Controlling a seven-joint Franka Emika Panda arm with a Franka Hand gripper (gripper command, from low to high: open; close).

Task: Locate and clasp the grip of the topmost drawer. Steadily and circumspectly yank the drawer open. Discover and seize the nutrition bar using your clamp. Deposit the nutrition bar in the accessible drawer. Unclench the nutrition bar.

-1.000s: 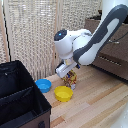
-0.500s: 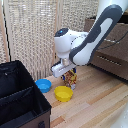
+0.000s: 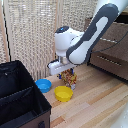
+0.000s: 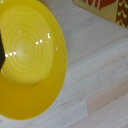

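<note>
Arm stretched over the wooden floor (image 3: 95, 100), clamp (image 3: 67, 74) right on top of the bar (image 3: 68, 78), which stands at the yellow bowl's (image 3: 63, 93) one o'clock; blue bowl (image 3: 43, 85) at its ten; clamp open, not grasping

Light wood plank floor (image 3: 95, 105), pale woven blinds (image 3: 35, 35) across the back wall, a dark wood dresser (image 3: 112, 52) on the exterior view's right, soft even lighting.
</note>
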